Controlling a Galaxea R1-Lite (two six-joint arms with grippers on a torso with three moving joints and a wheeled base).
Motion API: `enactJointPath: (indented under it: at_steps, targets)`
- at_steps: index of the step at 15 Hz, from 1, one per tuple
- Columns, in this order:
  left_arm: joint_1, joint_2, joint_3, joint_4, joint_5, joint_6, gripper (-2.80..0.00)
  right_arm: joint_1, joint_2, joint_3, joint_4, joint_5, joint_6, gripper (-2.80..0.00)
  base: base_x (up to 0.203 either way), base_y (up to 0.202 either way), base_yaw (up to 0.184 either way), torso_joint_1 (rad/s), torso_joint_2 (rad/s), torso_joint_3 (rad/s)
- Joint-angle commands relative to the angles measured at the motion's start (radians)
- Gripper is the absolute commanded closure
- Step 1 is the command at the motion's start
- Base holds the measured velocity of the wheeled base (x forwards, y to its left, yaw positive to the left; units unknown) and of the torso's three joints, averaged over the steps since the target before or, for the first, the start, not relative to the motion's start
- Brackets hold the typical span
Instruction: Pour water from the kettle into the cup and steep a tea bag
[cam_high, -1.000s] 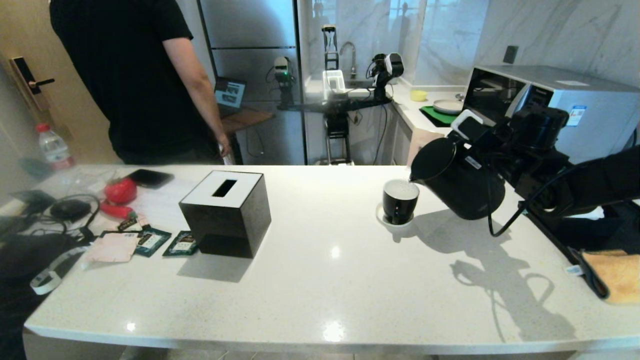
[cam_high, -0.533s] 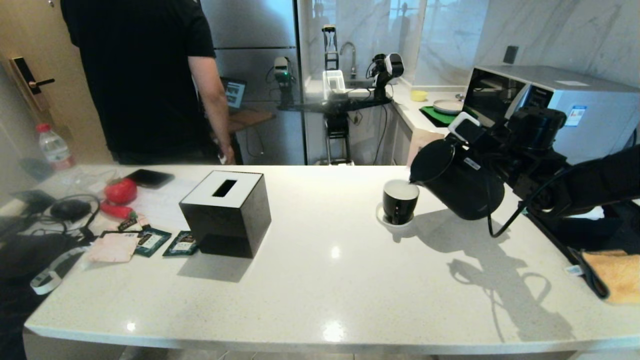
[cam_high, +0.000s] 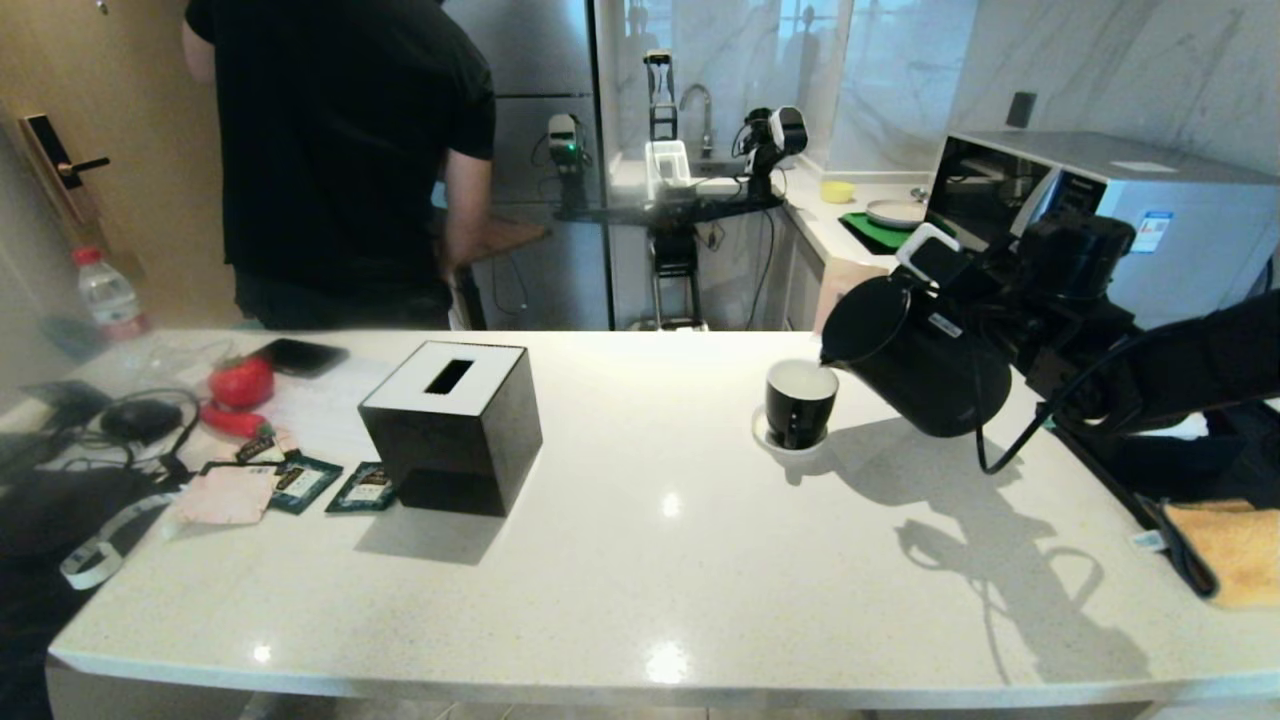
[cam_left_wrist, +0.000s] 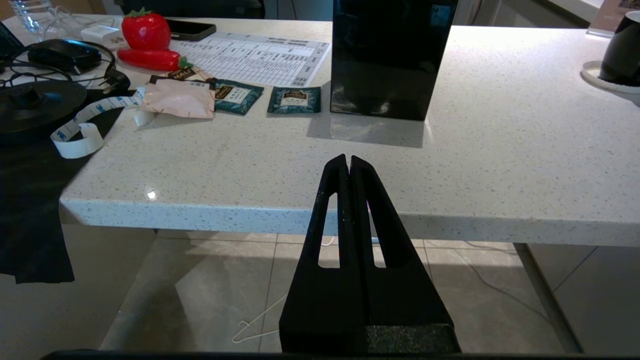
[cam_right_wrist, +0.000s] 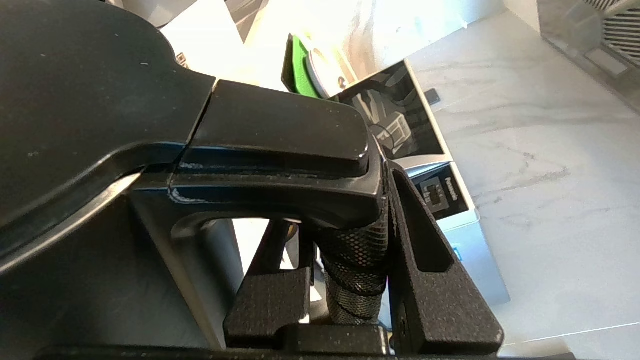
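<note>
Kettle (cam_high: 925, 375): tilted at right, spout over cup (cam_high: 799, 400)
Right gripper (cam_right_wrist: 350, 280): jaws clamped on kettle handle
Left gripper (cam_left_wrist: 348, 165): jaws together, lower centre

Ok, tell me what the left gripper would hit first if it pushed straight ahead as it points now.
Probably the countertop: the shut left gripper points at its front edge. Passing above it, the black tissue box comes next; depth is unclear.

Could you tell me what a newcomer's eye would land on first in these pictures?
First, the black kettle, tilted in the right hand with its spout over the cup on the counter's right. Next, the black cube tissue box at centre-left, and a person in black standing behind the counter.
</note>
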Motion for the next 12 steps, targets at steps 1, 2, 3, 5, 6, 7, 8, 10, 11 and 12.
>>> enactJointPath:
  at_steps: [1,2,3,5,6,7,8,10,11,12]
  targets:
    - [0.000,0.001,0.000,0.000,0.001,-0.001,0.00,0.000,0.000,-0.007,-0.007,-0.001,-0.010,0.00,0.000,0.000,0.000,0.000,0.00,0.000]
    - [0.000,0.001,0.000,0.000,0.001,-0.001,0.00,0.000,0.000,-0.009,-0.008,0.001,-0.023,0.00,0.000,0.000,0.000,0.000,0.00,0.000]
    - [0.000,0.001,0.000,0.000,0.001,-0.001,0.00,0.000,-0.001,-0.010,-0.010,0.019,-0.033,0.00,0.000,0.000,0.000,0.000,0.00,0.000]
    - [0.000,0.001,0.000,0.000,0.001,-0.001,0.00,0.000,-0.001,-0.009,-0.016,0.045,-0.047,0.00,0.000,0.000,0.000,0.000,0.00,0.000]
    - [0.000,0.001,0.000,0.000,0.001,-0.001,0.00,0.000,-0.001,-0.009,-0.016,0.045,-0.052,0.00,0.000,0.000,0.000,0.000,0.00,0.000]
    - [0.000,0.001,0.000,0.000,0.001,-0.001,0.00,0.000,-0.001,-0.009,-0.016,0.046,-0.055,0.00,0.000,0.000,0.000,0.000,0.00,0.000]
    - [0.000,0.001,0.000,0.000,0.001,-0.001,0.00,0.000,-0.001,-0.009,-0.016,0.046,-0.056,0.00,0.000,0.000,0.000,0.000,0.00,0.000]
    - [0.000,0.001,0.000,0.000,0.001,-0.001,0.00,0.000,-0.001,-0.009,-0.016,0.046,-0.064,0.00,0.000,0.000,0.000,0.000,0.00,0.000]
    - [0.000,0.001,0.000,0.000,0.001,-0.001,0.00,0.000,-0.001,-0.009,-0.016,0.046,-0.076,0.00,0.000,0.000,0.000,0.000,0.00,0.000]
    - [0.000,0.001,0.000,0.000,0.001,-0.001,0.00,0.000,-0.001,-0.009,-0.016,0.046,-0.076,0.00,0.000,0.000,0.000,0.000,0.00,0.000]
